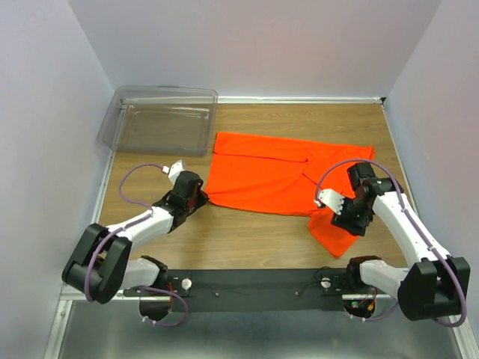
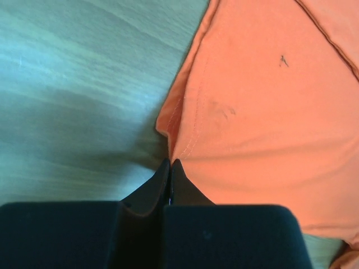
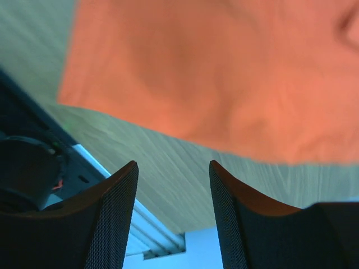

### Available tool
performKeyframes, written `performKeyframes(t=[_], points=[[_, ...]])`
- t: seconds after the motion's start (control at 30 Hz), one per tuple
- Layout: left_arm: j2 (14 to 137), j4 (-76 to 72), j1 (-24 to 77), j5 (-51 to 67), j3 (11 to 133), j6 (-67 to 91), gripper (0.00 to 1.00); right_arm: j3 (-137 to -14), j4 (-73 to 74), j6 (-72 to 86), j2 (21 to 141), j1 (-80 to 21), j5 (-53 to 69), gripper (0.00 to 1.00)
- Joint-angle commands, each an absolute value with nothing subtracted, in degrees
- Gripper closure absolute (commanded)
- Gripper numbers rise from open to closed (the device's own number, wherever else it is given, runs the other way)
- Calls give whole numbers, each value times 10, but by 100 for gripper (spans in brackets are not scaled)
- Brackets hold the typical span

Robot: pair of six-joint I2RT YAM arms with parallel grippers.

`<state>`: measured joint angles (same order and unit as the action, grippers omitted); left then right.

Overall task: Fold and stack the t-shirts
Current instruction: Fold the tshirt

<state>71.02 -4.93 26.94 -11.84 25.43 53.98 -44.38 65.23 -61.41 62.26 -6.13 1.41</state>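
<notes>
A bright orange t-shirt (image 1: 262, 176) lies on the wooden counter (image 1: 247, 239), spread from the middle toward the right side, with its far edge near the back of the counter. Part of the cloth is doubled over itself along the far side, and a loose flap trails toward the near right corner. The left hand (image 2: 170, 163) is down at the shirt's near left corner. Its two dark fingers (image 2: 148, 193) are pressed together on the edge of the fabric, and the hem puckers and creases where it runs into the tips. In the left wrist view, bare wood lies to the left of that pinch and flat orange cloth fills the right. The right hand (image 3: 173, 168) hangs over the near right flap, and its fingers (image 3: 112, 213) are apart with nothing between them. In the right wrist view only counter shows in the gap, and the shirt's edge lies just beyond the tips without touching them. A clear plastic bin (image 1: 161, 120) sits at the far left corner of the counter, and one of its corners comes just beside the shirt's far left corner. A black rail (image 1: 254, 284) runs along the near edge between the two arm bases.
</notes>
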Motion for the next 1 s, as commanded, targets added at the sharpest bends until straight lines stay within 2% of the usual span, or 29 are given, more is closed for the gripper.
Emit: performKeyframes(t=[0.0, 0.1, 0.23, 0.5, 0.73, 0.97], points=[[748, -53, 263, -101, 300, 487, 100, -470, 748, -700, 665, -62, 182, 40], [765, -47, 262, -91, 314, 479, 100, -468, 757, -751, 668, -68, 207, 42], [770, -47, 262, -79, 313, 479, 100, -463, 746, -744, 671, -91, 205, 47], [732, -39, 262, -70, 306, 472, 100, -450, 705, -639, 690, -156, 128, 46], [709, -33, 262, -66, 308, 464, 100, -443, 668, -514, 749, -315, 77, 45], [701, -48, 262, -51, 301, 465, 100, -441, 628, -401, 819, -370, 23, 50]])
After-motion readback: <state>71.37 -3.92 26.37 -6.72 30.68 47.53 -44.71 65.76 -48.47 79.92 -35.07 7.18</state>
